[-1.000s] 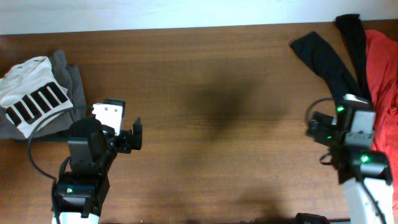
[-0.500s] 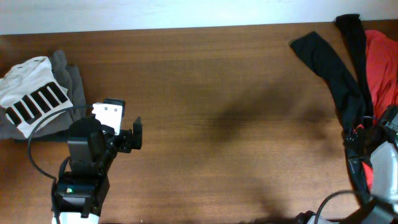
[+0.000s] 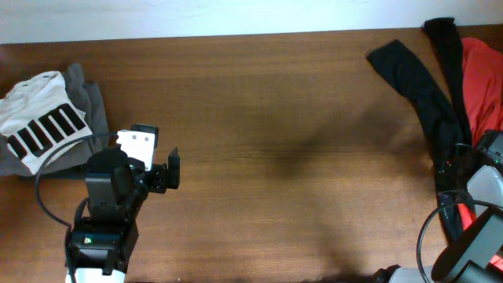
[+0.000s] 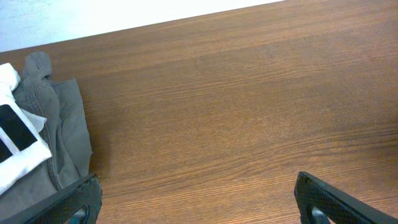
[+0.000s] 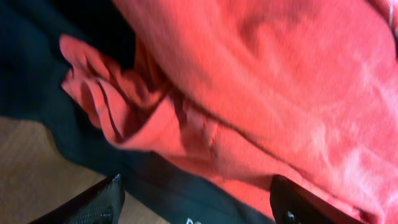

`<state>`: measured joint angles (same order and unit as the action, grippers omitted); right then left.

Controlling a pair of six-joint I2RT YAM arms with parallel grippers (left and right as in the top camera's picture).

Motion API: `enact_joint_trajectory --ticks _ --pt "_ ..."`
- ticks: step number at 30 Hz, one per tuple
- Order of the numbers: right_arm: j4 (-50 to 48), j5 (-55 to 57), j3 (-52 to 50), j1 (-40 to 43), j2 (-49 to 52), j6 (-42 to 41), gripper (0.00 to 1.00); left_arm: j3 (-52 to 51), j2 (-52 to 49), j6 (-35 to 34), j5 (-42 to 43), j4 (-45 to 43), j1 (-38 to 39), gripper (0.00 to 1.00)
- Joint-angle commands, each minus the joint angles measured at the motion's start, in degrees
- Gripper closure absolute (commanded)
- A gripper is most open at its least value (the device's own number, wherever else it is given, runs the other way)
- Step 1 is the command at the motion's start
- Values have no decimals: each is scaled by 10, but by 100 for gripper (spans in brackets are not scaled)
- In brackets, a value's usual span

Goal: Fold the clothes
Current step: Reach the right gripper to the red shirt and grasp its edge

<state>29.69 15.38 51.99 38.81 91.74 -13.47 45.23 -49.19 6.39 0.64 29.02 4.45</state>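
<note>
Clothes: heaped unfolded at the table's right end, with a crumpled orange-red T-shirt and a sprawled black garment. Table's left end: compact grey-and-white stack, seemingly finished. Right gripper: fingers apart just above the red fabric, clamping nothing. Left gripper: fingers apart over bare table, left of centre. Judged barely begun on this heap.

Left arm black, white block, looped black cable, green LED; left end effector black. Right arm white-grey.
</note>
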Motion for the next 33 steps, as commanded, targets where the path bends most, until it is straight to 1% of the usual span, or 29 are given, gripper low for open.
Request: enact_joint_trajectory --ticks 1,3,14,21,27,30,33 --pt "-15 1 11 3 3 2 23 12 2 3 7 0 3 2" --pt "-28 1 11 3 3 16 25 12 2 3 7 0 3 1" --pt "-29 19 10 3 6 26 29 12 2 3 7 0 3 2" --pt "-24 22 9 27 6 26 35 12 2 3 7 0 3 2" --pt "-27 6 4 37 7 25 37 12 2 3 7 0 3 2" --pt "-27 -2 4 37 7 25 41 12 2 3 7 0 3 2" --pt "-25 -1 4 37 7 25 47 12 2 3 7 0 3 2"
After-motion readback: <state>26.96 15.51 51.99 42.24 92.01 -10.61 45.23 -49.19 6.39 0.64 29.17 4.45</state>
